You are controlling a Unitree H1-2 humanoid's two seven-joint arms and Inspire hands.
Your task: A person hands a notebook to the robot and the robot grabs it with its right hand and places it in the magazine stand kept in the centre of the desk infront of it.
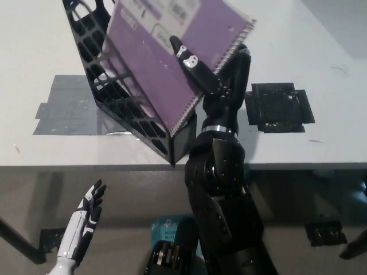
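Note:
A purple spiral notebook [166,63] is held tilted, its lower part down inside the black mesh magazine stand [109,91] on the white desk. My black right hand [215,80] is shut on the notebook's right edge, one finger lying across its cover. The notebook hides much of the stand's far side. My white left hand [83,223] rests low at the lower left, below the desk edge, fingers apart and holding nothing.
Grey tape patches [63,106] lie under and left of the stand. A black square mat [278,106] sits on the desk to the right of my arm. The desk's front edge [86,166] runs across the middle.

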